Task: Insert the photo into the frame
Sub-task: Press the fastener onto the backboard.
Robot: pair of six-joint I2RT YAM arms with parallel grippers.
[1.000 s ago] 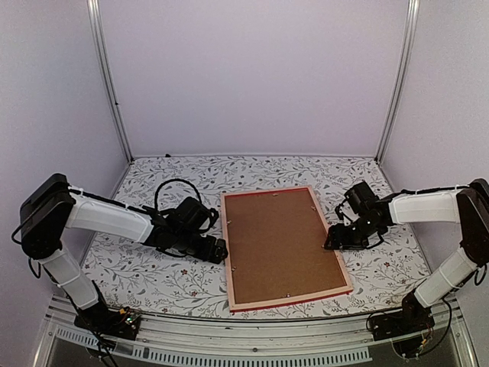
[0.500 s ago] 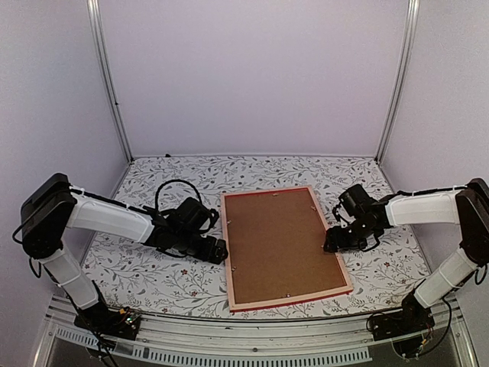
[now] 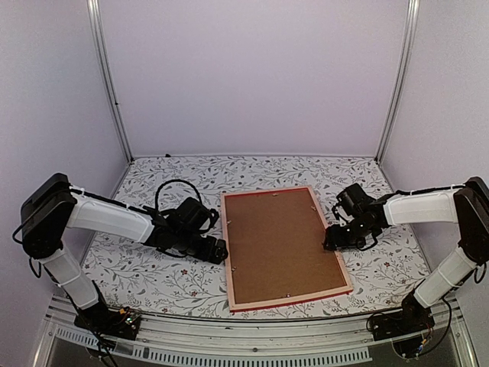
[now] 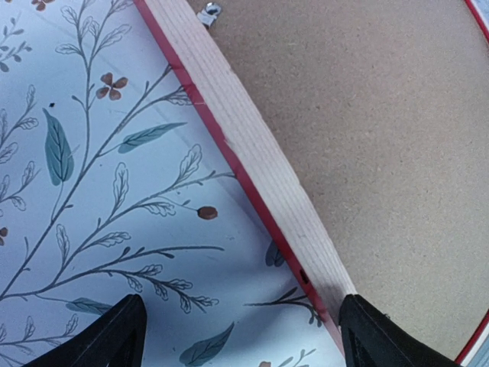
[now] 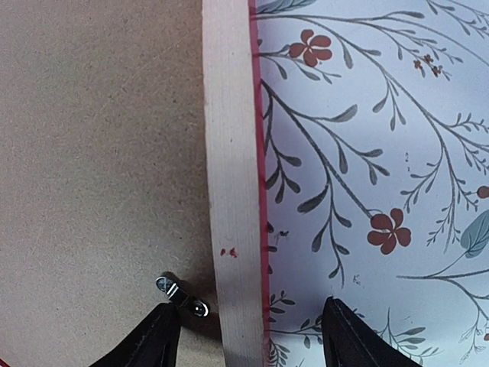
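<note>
Frame [image 4: 256,164] lies flat, face-down, mid-desk [image 3: 153,275]. Brown backing board [image 3: 279,241] faces up, pale wood rails w/ red lip at the outer edge. Long axis runs near-to-far, far end skewed slightly left in top view. My left pincer [image 3: 218,251] is released, jaws wide, straddling the left long rail. Right pincer [image 3: 330,241] is released too, straddling the right rail (metal turn clip [image 5: 182,297] just inside it, on the board). Neither grips anything.

Pale lilac walls [image 3: 252,76]; aluminium corner posts [image 3: 111,84]; floral-print tabletop [image 3: 153,279]; soft, even light.
</note>
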